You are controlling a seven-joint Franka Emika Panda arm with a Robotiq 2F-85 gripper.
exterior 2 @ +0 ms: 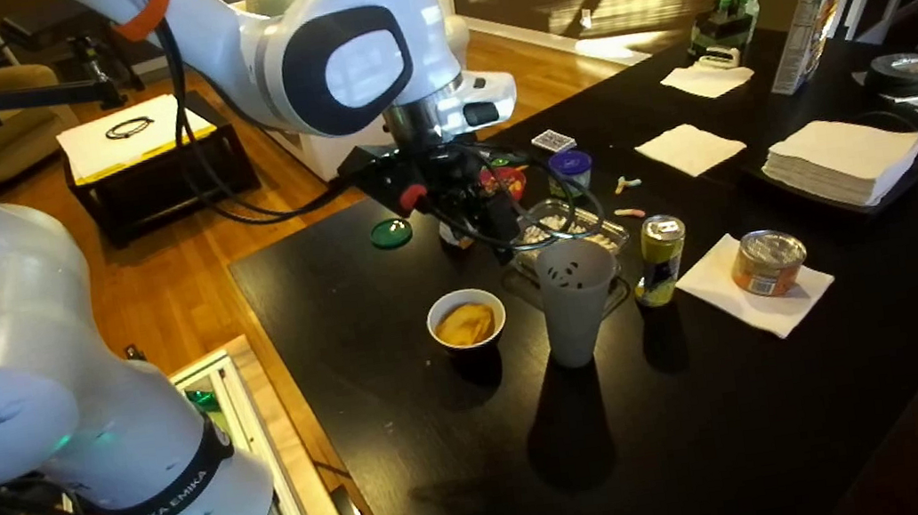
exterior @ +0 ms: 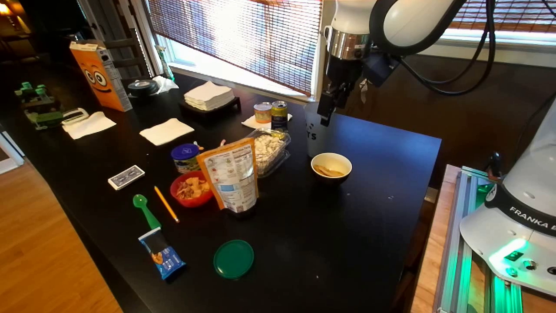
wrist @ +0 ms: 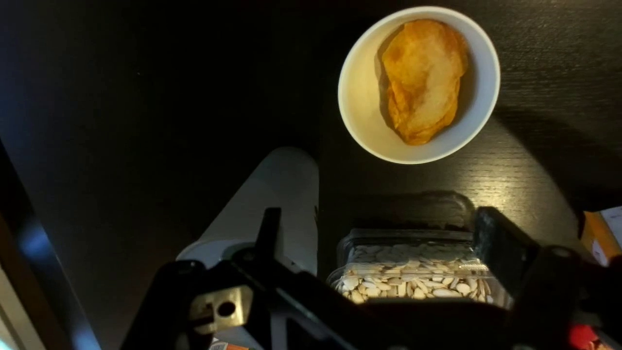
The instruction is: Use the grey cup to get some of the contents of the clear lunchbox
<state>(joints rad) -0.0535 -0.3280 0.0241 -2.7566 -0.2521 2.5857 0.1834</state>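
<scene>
Both jaws of the black two-finger gripper (wrist: 379, 218) stand wide apart, gripping nothing, and in the wrist view the tapered grey-blue plastic tumbler (wrist: 279, 189) shows partly behind the finger at left (wrist: 268, 233), not between the pair, so a straight descent might clip its rim and topple it. It stands upright in an exterior view, right of the small, dark, pale-lined round bowl (exterior 2: 446, 306), left of the yellow-and-black metal can (exterior 2: 661, 260) and nearer than the seed-filled clear plastic lunchbox (exterior 2: 617, 241), whose light-looking walls could slide under a hard scoop.
</scene>
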